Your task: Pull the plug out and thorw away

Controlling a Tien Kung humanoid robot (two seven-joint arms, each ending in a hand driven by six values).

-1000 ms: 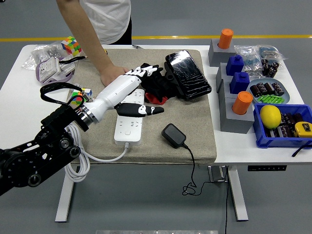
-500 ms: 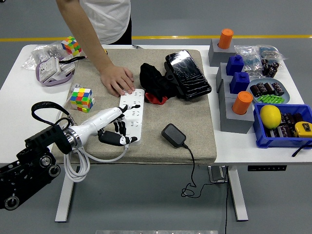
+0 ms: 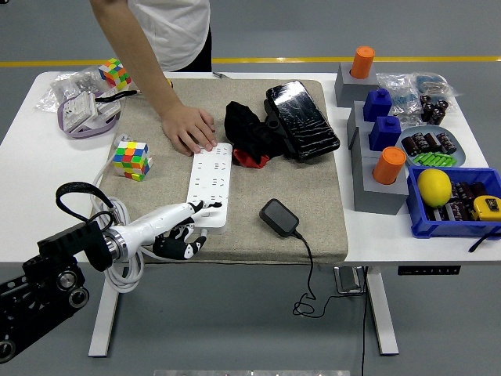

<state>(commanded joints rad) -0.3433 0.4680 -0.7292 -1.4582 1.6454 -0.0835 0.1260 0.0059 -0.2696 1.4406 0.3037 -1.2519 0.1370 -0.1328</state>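
At the near left corner of the white surface, the left robot hand, white and black with five fingers, lies low over the near edge of the beige padded mat. Its fingers are loosely curled and hold nothing; one white finger points toward the near end of the white rectangular power strip, close beside it. A coiled white cable hangs off the near edge just beneath the black arm. Right of the strip, apart from it, lies the black square plug adapter on the mat, unplugged, its thin black cord trailing over the near edge and downward. Left of the strip sits a multicoloured puzzle cube. At the far end of the strip a person's hand presses flat, fingertips on the strip. Beside it lie a crumpled black cloth with a red patch and a glossy black oblong pouch. Along the right side stand grey blocks carrying orange and blue cylinders and a blue bin holding a yellow lemon. At the far left are a second puzzle cube and clear plastic bags.
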